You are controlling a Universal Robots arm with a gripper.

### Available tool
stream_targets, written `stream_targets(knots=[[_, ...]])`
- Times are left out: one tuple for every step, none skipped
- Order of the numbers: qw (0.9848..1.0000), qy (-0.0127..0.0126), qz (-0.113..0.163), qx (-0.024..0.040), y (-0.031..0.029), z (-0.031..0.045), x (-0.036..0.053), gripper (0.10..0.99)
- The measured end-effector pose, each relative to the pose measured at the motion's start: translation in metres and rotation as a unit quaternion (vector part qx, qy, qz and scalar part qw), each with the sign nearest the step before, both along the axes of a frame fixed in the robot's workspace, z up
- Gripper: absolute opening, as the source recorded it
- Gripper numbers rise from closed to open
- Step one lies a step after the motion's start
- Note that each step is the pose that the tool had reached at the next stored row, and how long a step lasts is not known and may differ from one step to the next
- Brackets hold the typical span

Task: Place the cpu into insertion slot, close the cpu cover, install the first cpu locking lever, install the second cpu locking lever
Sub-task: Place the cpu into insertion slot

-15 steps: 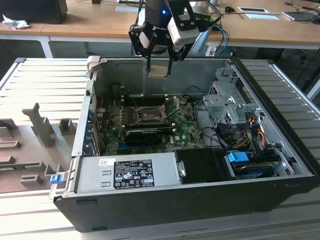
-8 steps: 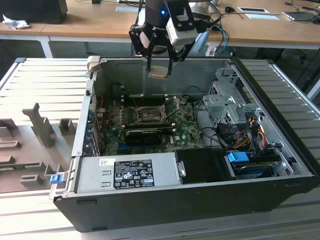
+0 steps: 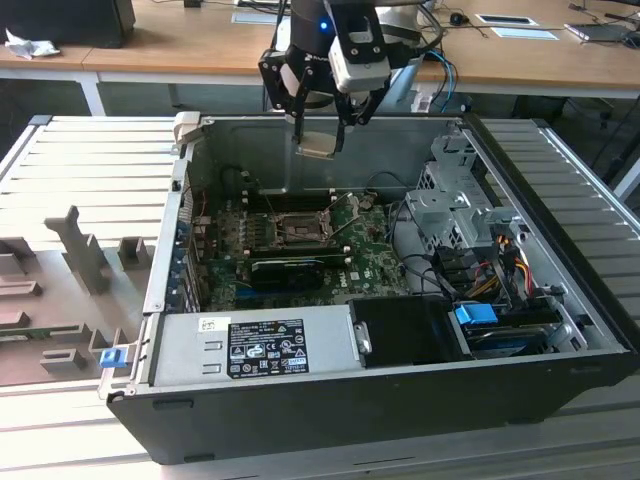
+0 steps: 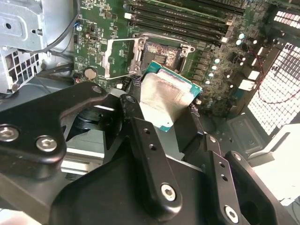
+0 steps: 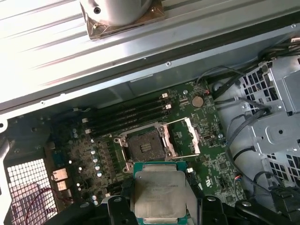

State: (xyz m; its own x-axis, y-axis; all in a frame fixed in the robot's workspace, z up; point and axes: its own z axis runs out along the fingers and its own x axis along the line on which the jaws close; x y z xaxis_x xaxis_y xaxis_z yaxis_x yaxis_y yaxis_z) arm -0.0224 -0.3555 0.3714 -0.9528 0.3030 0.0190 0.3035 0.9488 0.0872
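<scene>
My gripper [image 3: 318, 140] hangs above the back of the open computer case [image 3: 560, 300], shut on the cpu [image 3: 318, 151]. In both wrist views the cpu [image 4: 165, 99] [image 5: 160, 192] is a silver-faced square chip with a green edge, clamped between the black fingers [image 4: 136, 122]. The insertion slot [image 3: 296, 229] [image 5: 145, 147] [image 4: 162, 56] lies bare on the green board below, apart from the chip. The cpu cover [image 5: 184, 136] [image 4: 123, 58] stands swung open beside the slot.
A black card [image 3: 290, 268] lies in front of the slot, and long memory slots [image 5: 126, 112] run behind it. A grey power supply [image 3: 250, 345] fills the case's front, with a drive cage [image 3: 450, 210] and cables [image 3: 500, 260] toward the exterior view's right.
</scene>
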Motion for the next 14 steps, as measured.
stream_targets(knots=[[1.0000, 0.0000, -0.003, -0.0001, 0.0000, -0.0001, 0.0000, 0.529], [1.0000, 0.0000, -0.006, -0.0001, 0.0000, -0.0002, 0.0000, 0.529], [0.9999, 0.0000, -0.011, -0.0002, 0.0000, -0.0004, 0.0000, 0.529], [0.9999, 0.0000, -0.014, -0.0003, 0.0000, -0.0005, 0.0000, 0.529], [0.9999, 0.0000, -0.016, -0.0004, 0.0000, -0.0006, 0.0000, 0.529], [0.9998, 0.0000, -0.022, -0.0004, 0.0000, -0.0008, 0.0000, 0.529], [0.9997, 0.0000, -0.024, -0.0005, 0.0000, -0.0009, 0.0000, 0.529], [0.9996, 0.0001, -0.027, -0.0005, 0.0000, -0.0010, 0.0000, 0.529], [0.9995, 0.0000, -0.031, -0.0006, 0.0000, -0.0011, 0.0000, 0.529], [0.9994, 0.0000, -0.036, -0.0006, 0.0000, -0.0013, 0.0000, 0.529], [0.9992, 0.0000, -0.039, -0.0007, 0.0000, -0.0014, 0.0000, 0.529], [0.9991, 0.0000, -0.042, -0.0007, 0.0000, -0.0015, 0.0000, 0.529], [0.9990, 0.0000, -0.045, -0.0008, 0.0000, -0.0016, 0.0000, 0.529], [0.9989, 0.0000, -0.047, -0.0008, 0.0000, -0.0017, 0.0000, 0.529]])
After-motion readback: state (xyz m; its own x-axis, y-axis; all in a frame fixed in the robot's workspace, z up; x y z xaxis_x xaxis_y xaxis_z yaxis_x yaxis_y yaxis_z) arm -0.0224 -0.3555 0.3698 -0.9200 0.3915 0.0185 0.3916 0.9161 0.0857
